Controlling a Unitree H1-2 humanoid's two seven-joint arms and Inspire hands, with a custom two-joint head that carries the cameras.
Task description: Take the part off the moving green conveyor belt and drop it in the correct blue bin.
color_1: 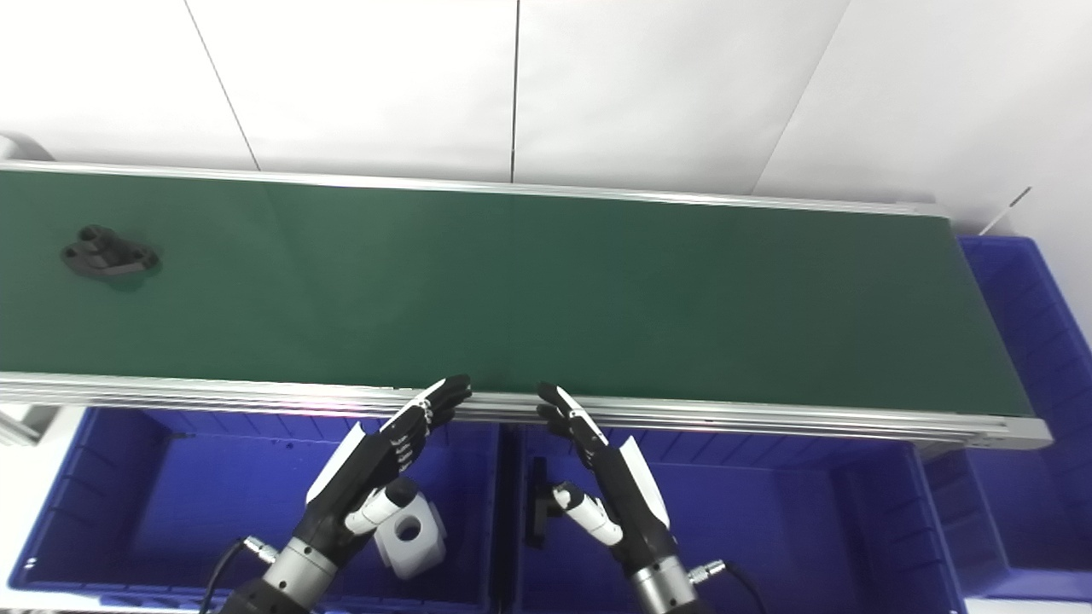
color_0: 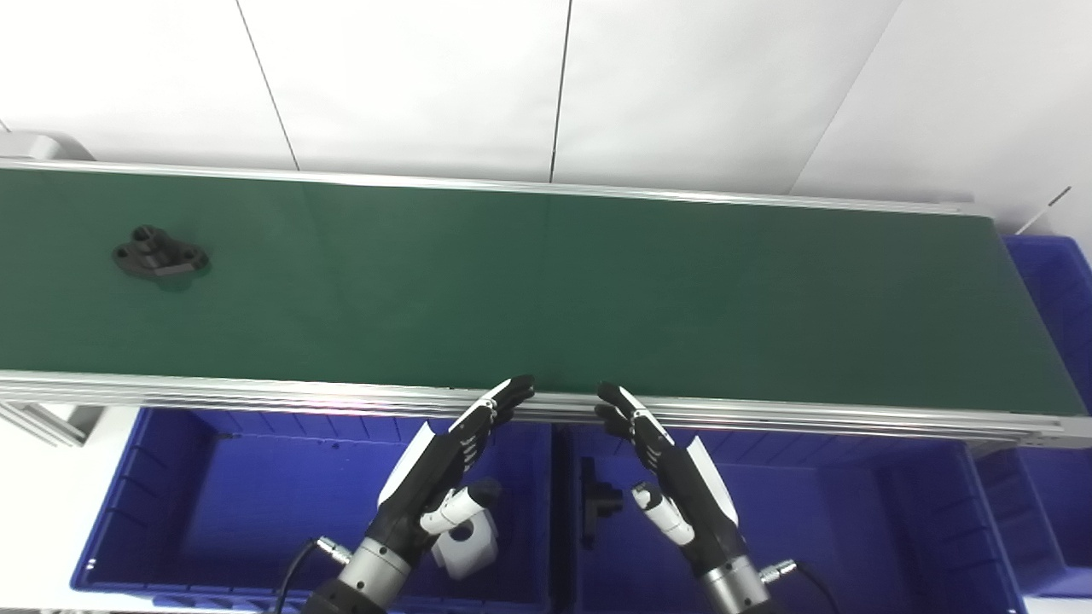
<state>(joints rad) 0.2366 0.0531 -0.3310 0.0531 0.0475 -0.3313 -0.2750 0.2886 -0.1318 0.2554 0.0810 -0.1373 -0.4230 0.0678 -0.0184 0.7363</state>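
Note:
A black flanged part (color_0: pixel 160 253) lies on the green conveyor belt (color_0: pixel 546 290) at its far left; it also shows in the right eye view (color_1: pixel 109 253). My left hand (color_0: pixel 452 456) is open and empty, fingers straight, hovering over the left blue bin (color_0: pixel 153 512) just in front of the belt's near rail. My right hand (color_0: pixel 665 460) is open and empty over the middle blue bin (color_0: pixel 853 512). Both hands are far right of the part.
A white block with a hole (color_0: pixel 465 541) lies in the left bin. A black T-shaped part (color_0: pixel 595 503) lies in the middle bin. Another blue bin (color_0: pixel 1054 290) stands past the belt's right end. An aluminium rail (color_0: pixel 256 392) edges the belt.

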